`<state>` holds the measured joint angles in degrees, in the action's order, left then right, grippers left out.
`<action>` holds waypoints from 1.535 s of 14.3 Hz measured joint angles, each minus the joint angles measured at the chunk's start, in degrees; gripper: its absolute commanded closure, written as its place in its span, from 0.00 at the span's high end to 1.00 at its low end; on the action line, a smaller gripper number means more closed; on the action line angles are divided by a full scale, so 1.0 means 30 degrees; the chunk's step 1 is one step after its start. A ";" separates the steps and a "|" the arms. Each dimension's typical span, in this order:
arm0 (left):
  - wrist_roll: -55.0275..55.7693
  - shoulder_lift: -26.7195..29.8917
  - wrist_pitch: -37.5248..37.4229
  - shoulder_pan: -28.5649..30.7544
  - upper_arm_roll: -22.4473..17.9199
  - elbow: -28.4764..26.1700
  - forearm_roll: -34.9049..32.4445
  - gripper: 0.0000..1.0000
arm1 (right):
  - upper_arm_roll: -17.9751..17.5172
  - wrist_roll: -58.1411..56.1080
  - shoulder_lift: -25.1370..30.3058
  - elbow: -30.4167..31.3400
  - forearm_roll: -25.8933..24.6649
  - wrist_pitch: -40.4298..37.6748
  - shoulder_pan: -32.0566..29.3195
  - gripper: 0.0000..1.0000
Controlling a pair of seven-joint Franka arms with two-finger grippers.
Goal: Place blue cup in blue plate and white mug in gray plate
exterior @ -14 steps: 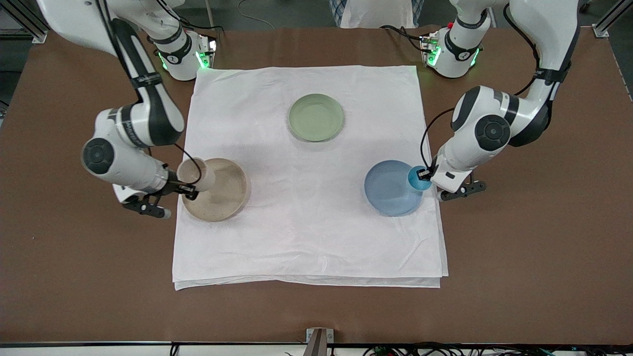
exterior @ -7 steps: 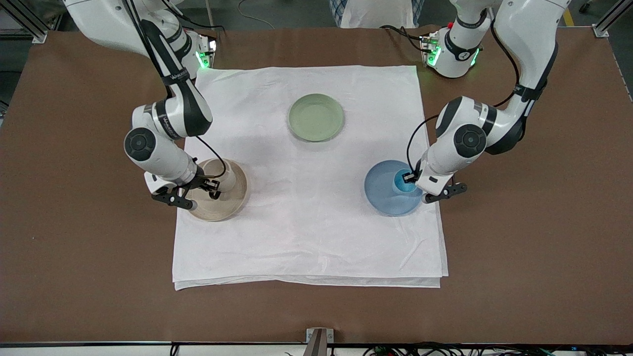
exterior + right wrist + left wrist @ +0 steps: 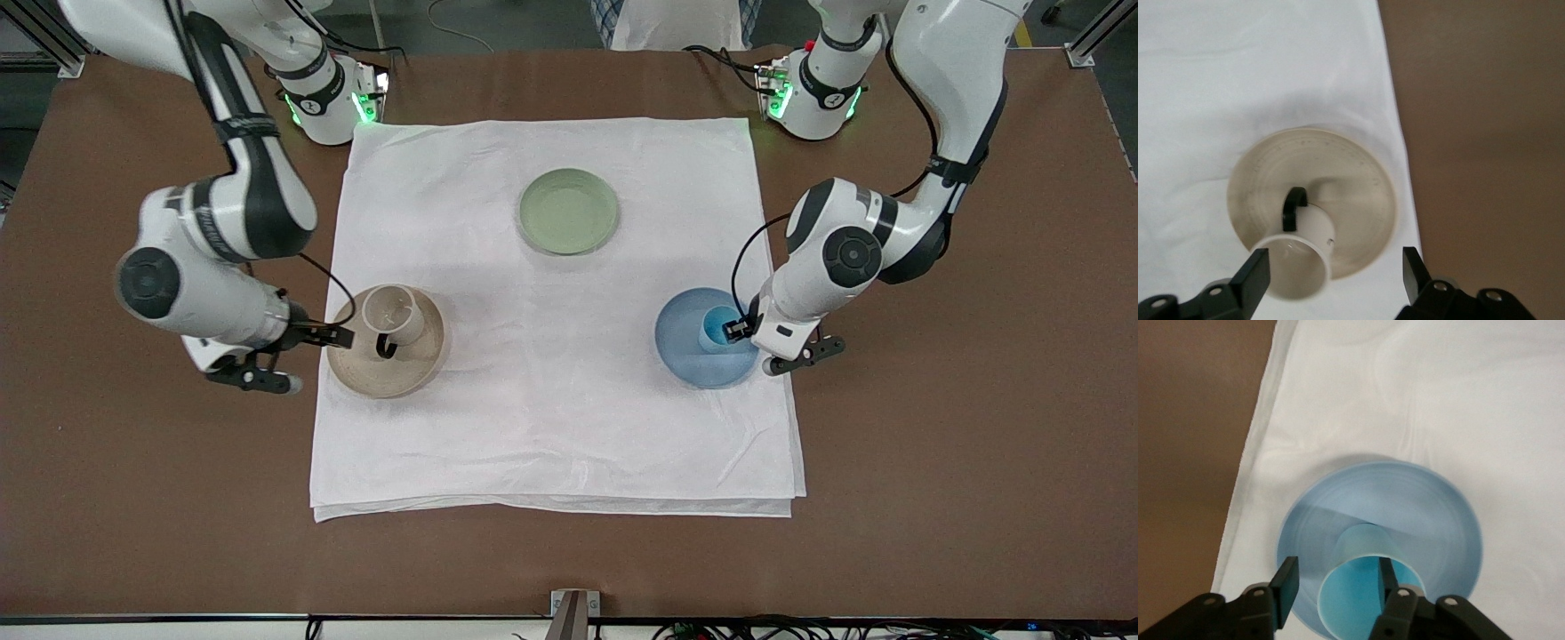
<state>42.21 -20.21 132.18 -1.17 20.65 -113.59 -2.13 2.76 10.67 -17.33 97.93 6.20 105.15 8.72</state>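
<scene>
A brown table [image 3: 933, 462] carries a white cloth [image 3: 551, 427], and on the cloth sit three plates; the green plate [image 3: 568, 211] at the middle serves as the landmark here. Nearer the front camera than the green plate, toward the right arm's end of the table, lies the gray plate [image 3: 373, 373], and the white mug [image 3: 393, 313] stands upright in it with its dark loop handle turned toward the front camera. The right claw [image 3: 307, 342] sits just beside that plate's rim, its fingers spread wide and holding nothing; the right wrist view shows the mug [image 3: 1298, 257] free between the two open fingers, which suggests the mug has been let go so it can rest on the plate by its own weight. Also nearer the front camera than the green plate, but toward the left arm's end of the table, lies the blue plate [image 3: 689, 342], with the blue cup [image 3: 716, 331] upright in it. The left claw [image 3: 742, 331] is at the cup's rim. In the left wrist view one finger [image 3: 1387, 577] reaches inside the cup [image 3: 1365, 587] and the other stands clear of its outer wall, so the grip looks loosened, likely a release with the cup set down. Both placements appear made.
</scene>
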 measured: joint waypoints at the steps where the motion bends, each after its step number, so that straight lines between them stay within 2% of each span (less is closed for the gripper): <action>1: -0.0100 0.0383 -0.1179 0.0086 -0.0043 0.0952 0.0000 1.00 | 0.0061 -0.1562 0.0163 -0.1349 -0.0490 -0.1951 -0.1006 1.00; 3: -0.0914 0.1152 -0.3935 0.0581 -0.0076 0.3133 -0.0418 1.00 | 0.0102 -0.3641 0.0422 -0.3351 -0.1259 -0.4754 -0.2621 1.00; 5: -0.2265 0.1895 -0.6745 0.1482 -0.0094 0.5231 -0.1164 1.00 | 0.0102 -0.4344 0.0773 -0.4221 -0.1472 -0.5943 -0.3437 1.00; 7: -0.4270 0.2720 -0.8528 0.2451 -0.0104 0.6537 -0.1261 1.00 | 0.0072 -0.4412 0.0977 -0.4707 -0.1764 -0.6311 -0.3544 1.00; 10: -0.7220 0.4319 -1.0259 0.3277 -0.0122 0.7175 -0.1260 1.00 | -0.0044 -0.4409 0.0993 -0.6141 -0.1823 -0.7271 -0.3529 1.00; 13: -0.9437 0.5829 -1.2397 0.3016 -0.0723 0.7199 -0.1226 1.00 | -0.0298 -0.4390 0.0994 -0.6569 -0.1817 -0.7971 -0.3415 1.00; 17: -1.0580 0.7142 -1.4644 0.0659 -0.3888 0.7173 0.0068 1.00 | -0.0386 -0.4382 0.1778 -0.6060 -0.1816 -0.8585 -0.3381 1.00; 19: -1.0716 0.7418 -1.4842 0.0558 -0.4293 0.7147 0.0285 1.00 | -0.0400 -0.4383 0.3325 -0.4411 -0.1815 -0.7938 -0.3348 1.00; 22: -1.0716 0.7767 -1.4870 0.0423 -0.4194 0.7118 0.0348 1.00 | -0.0413 -0.4383 0.5939 -0.1689 -0.1815 -0.7195 -0.3060 1.00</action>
<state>10.07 3.09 87.57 0.09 8.07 -92.24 -1.08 1.52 -2.47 0.49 92.87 0.76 83.56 -0.46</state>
